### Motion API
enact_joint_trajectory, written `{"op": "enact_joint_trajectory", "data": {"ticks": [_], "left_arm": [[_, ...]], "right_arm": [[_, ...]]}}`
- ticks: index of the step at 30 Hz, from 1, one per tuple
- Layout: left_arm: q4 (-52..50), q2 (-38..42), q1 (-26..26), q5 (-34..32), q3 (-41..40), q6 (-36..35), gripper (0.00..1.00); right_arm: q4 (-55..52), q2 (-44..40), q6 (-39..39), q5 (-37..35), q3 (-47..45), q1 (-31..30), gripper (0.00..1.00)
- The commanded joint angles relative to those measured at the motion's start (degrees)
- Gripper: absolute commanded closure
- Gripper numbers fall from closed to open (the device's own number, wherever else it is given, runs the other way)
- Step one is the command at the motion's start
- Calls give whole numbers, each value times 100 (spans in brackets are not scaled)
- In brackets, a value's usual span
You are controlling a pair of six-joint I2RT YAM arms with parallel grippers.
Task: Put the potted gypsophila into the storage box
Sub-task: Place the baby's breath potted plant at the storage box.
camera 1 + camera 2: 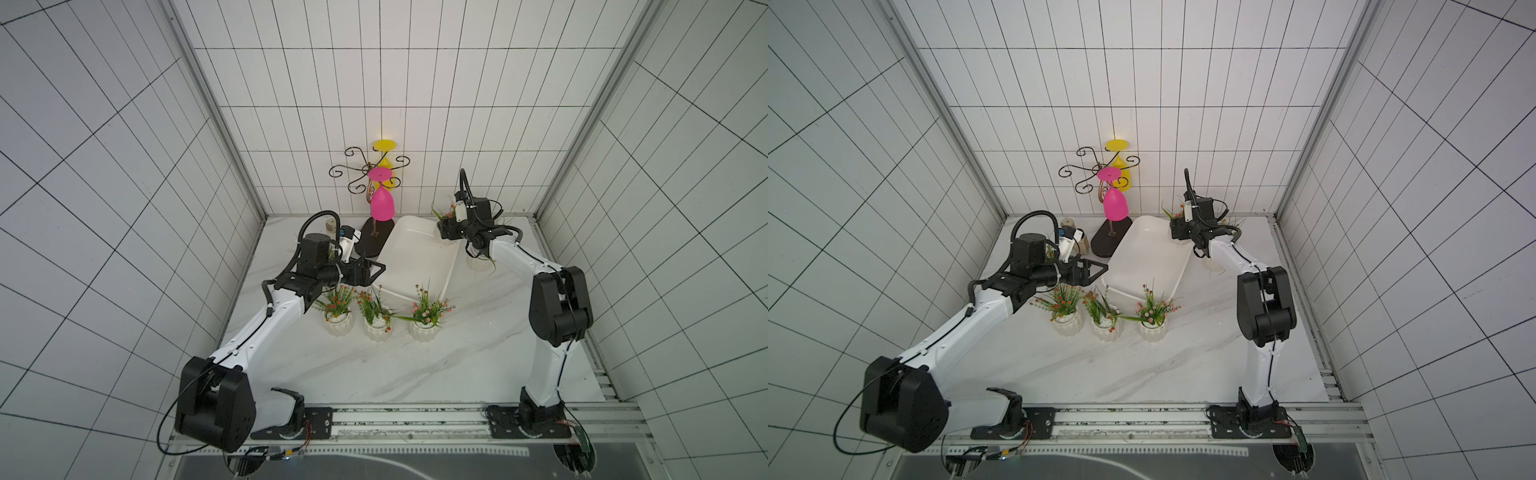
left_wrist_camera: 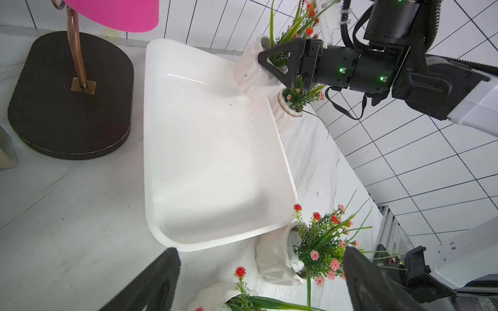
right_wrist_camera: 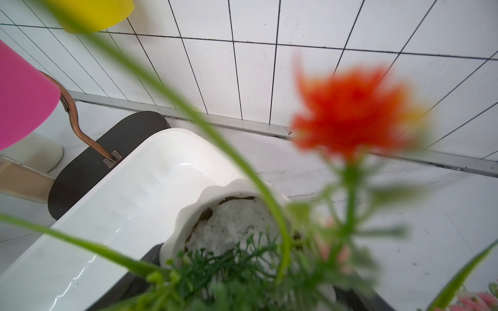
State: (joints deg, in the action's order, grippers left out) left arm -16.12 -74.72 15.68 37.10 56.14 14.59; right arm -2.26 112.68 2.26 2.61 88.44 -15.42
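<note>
Along the near rim of the box point(image 1: 415, 266), three pots point(image 1: 378, 328) stand. Jaws spread and empty, left gripper point(image 1: 376, 271) hovers at its left rim. At the far right corner, right gripper point(image 2: 265, 63) clamps a fourth pot point(image 2: 249, 75), tilted over the rim.

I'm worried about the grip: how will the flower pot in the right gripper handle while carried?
The pot hangs tilted from the right gripper, gripped near its rim, so it may swing or slip. Its ribbed white wall looks ceramic: probably stiff, slick, breakable if dropped. The thin stems would likely just flex.
</note>
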Motion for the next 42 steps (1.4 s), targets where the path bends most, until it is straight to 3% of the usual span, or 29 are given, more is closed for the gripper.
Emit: {"op": "enact_joint_trajectory", "data": {"ticks": [1, 22, 42], "left_arm": [[38, -25, -33, -53, -14, 8, 6], [21, -82, -60, -115, -33, 9, 6], [12, -133, -74, -98, -15, 44, 6]], "right_arm": [[612, 76, -167, 21, 472, -92, 30], [1013, 814, -200, -90, 380, -141, 31], [1091, 774, -234, -226, -105, -175, 31]]}}
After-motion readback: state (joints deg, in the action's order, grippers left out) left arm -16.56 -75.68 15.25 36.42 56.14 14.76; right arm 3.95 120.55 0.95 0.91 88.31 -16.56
